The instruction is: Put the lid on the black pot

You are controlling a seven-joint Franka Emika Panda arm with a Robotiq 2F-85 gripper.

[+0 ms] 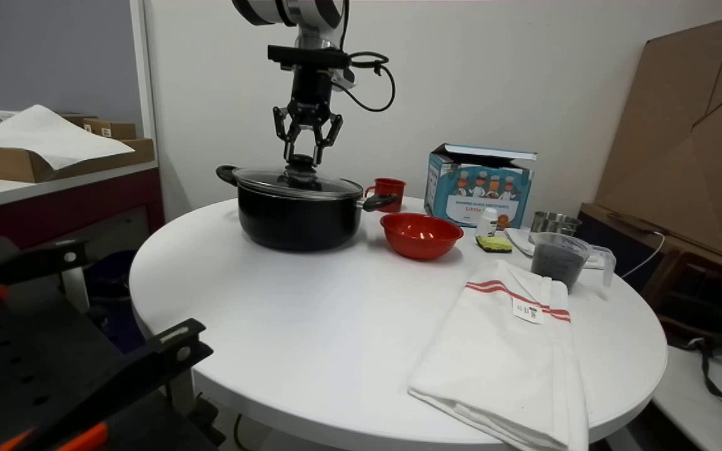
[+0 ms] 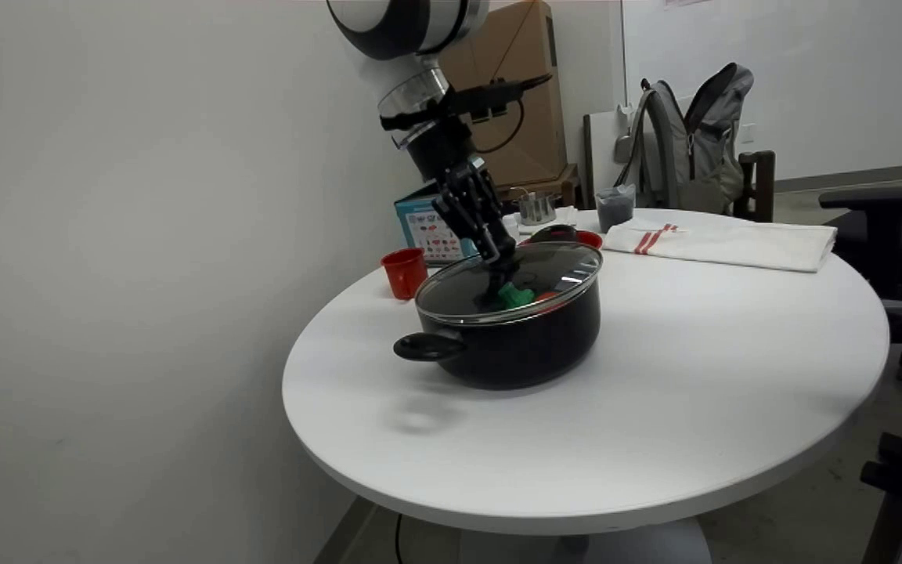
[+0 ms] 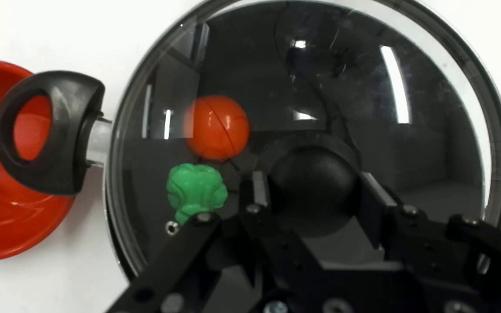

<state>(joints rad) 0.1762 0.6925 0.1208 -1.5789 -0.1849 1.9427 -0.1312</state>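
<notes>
The clear glass lid (image 1: 261, 180) lies over the top of the black pot (image 1: 301, 222); both also show in an exterior view, the lid (image 2: 553, 262) above the pot (image 2: 533, 352). In the wrist view the lid (image 3: 389, 143) covers the pot opening, with a thin line of pot rim showing past its lower left edge. My gripper (image 1: 303, 160) points down with its fingers on both sides of the lid's black knob. In the wrist view both pads of the gripper (image 3: 313, 191) appear to touch the knob. The gripper (image 2: 492, 254) hides the knob in an exterior view.
An orange ball (image 3: 218, 128) and a green toy (image 3: 196, 189) lie inside the pot. A red bowl (image 1: 422, 235) sits beside one pot handle, and a red mug (image 1: 389, 194) stands behind. A blue box (image 1: 480, 188), sponge (image 1: 494, 243), measuring cup (image 1: 558, 260) and white towel (image 1: 505, 363) are on the table.
</notes>
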